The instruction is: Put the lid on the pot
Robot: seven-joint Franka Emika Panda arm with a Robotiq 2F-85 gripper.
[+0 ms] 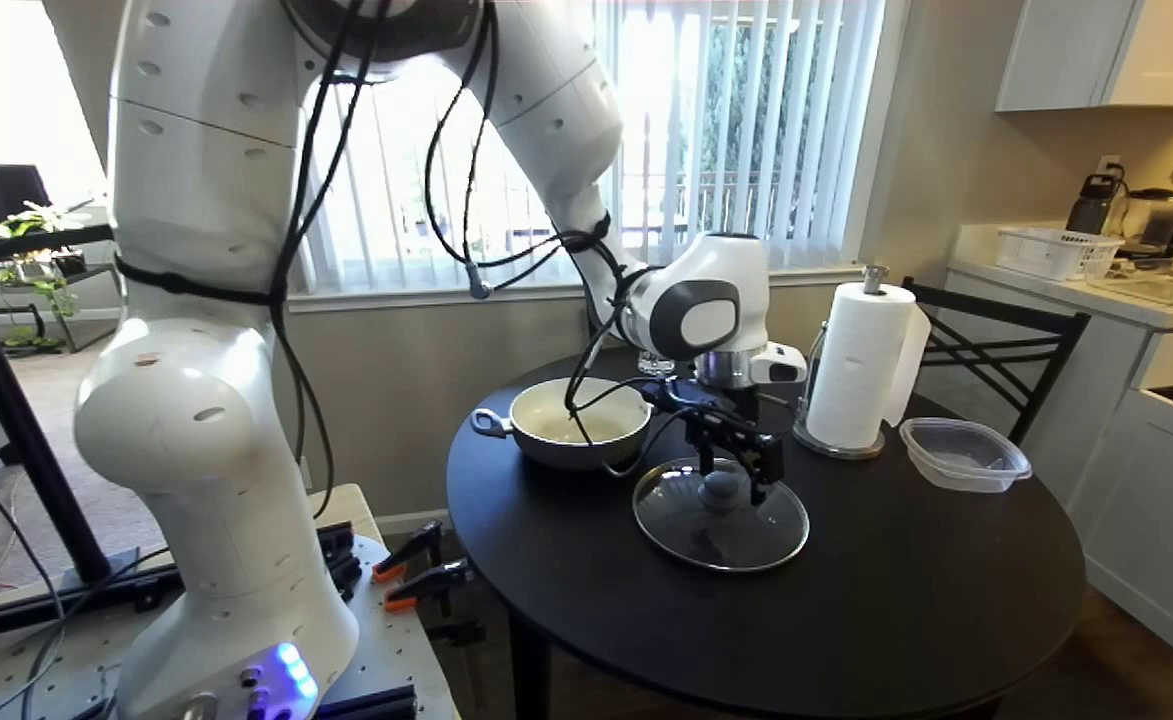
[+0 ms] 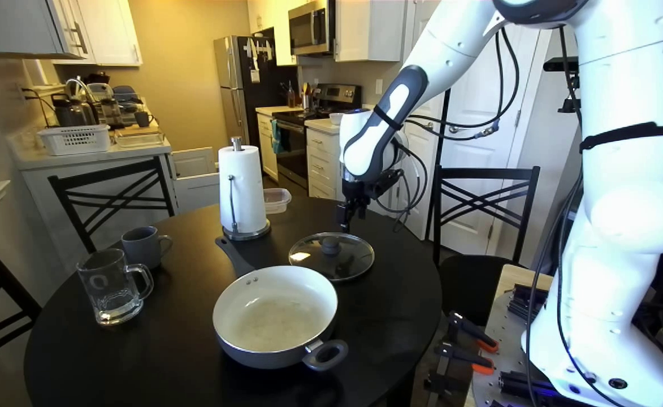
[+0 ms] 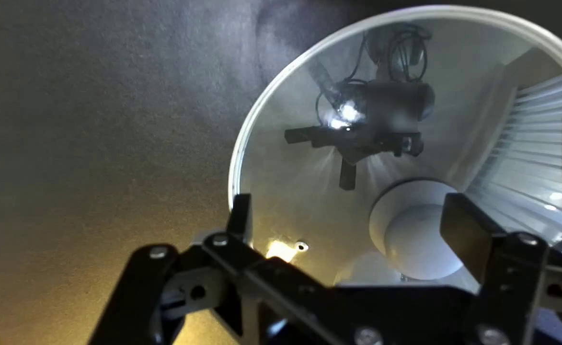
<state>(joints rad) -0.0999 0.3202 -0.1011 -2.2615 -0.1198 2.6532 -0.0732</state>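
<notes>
The lid (image 1: 681, 525) is clear glass with a metal rim and a grey centre knob. It lies flat on the dark table, knob up, and also shows in an exterior view (image 2: 308, 246) and the wrist view (image 3: 319, 191). The pot (image 1: 576, 425) stands beside it, uncovered, cream inside and grey outside; it also shows in an exterior view (image 2: 274, 314). My gripper (image 3: 349, 203) is open and empty above the lid. In the wrist view the knob (image 3: 419, 239) lies off-centre between the fingers, partly behind the right finger. The gripper shows in both exterior views (image 1: 733, 480) (image 2: 354, 220).
A paper towel roll (image 1: 856, 365) on a stand and a clear plastic container (image 1: 964, 455) stand on the table (image 1: 846, 620). A glass mug (image 2: 113, 288) and a grey mug (image 2: 143, 247) are near the pot. The pot's long handle (image 2: 235, 257) points toward the towel stand.
</notes>
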